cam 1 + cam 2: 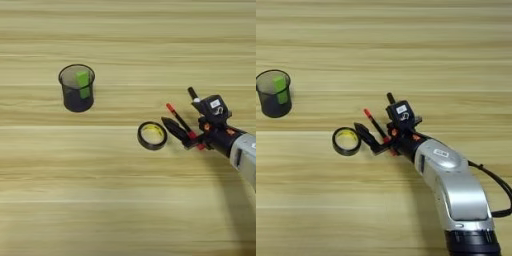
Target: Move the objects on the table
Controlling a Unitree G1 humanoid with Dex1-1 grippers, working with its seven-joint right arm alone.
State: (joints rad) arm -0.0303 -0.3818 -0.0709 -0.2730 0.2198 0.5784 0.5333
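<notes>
Worktop [100, 200]: a broad light wooden surface with pale grain stripes running side to side.
Arm [456, 190]: a silver forearm coming in from the lower right, ending in the hand.
Hand [376, 131]: two black fingers pointing toward the robot's left; one finger [365, 134] reaches forward low over the worktop, the other sits behind the pen. The fingers are wide open and not pinching anything.
Pen [181, 121]: thin, black and red, lying slanted right at the fingers, its red tip pointing up and to the left of the hand.
Marker [194, 95]: white with a black cap, only its capped end showing just beyond the hand, on the far side.
Tape ring [152, 135]: black with a yellow core, flat on the worktop just left of the fingertips, apart from them.
Mesh cup [77, 88]: dark, upright, well to the left of the hand and further away.
Green stick [83, 82]: standing inside the mesh cup, leaning on its wall.
</notes>
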